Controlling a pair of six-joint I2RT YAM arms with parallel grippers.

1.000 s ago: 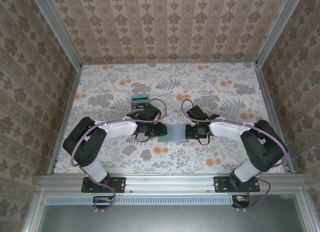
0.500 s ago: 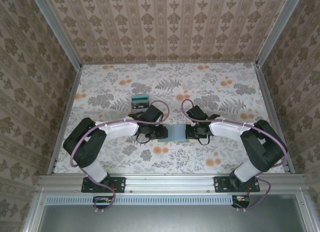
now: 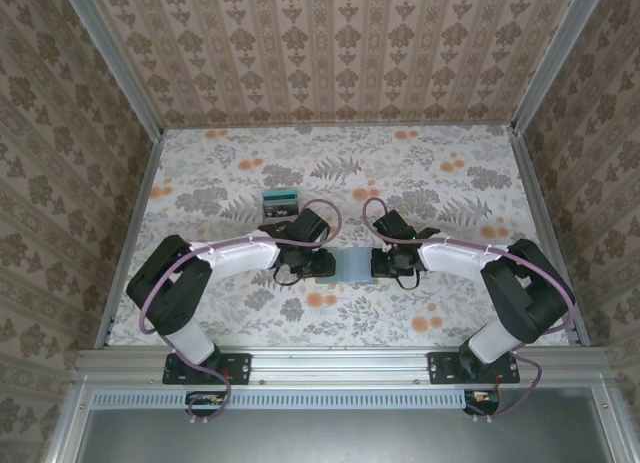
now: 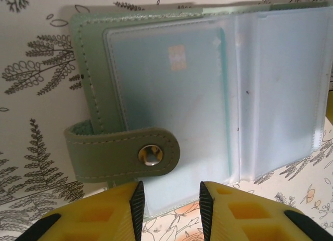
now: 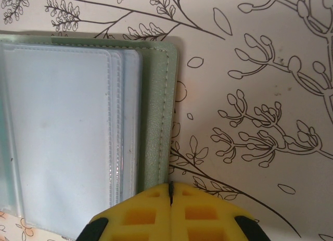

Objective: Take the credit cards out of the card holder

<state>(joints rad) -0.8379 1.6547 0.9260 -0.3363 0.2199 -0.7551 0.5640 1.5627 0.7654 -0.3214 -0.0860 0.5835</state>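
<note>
Card holder (image 3: 348, 266) lies open and flat at mid-table, between both grippers. Left gripper (image 4: 169, 199): fingers part open, gripping nothing, tips over the holder's left edge beside the snap strap (image 4: 122, 153). A teal credit card (image 4: 171, 90) sits in the sleeve there. Right gripper (image 5: 170, 191): fully closed at the holder's right cover edge. Card stack (image 3: 281, 199) lies farther back-left, apart. Open floral table (image 3: 450, 183) runs to the papered far wall (image 3: 340, 53).

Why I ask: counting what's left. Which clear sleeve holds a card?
The sleeve beside the snap strap: a teal card with a chip shows inside; the other sleeve looks empty.
</note>
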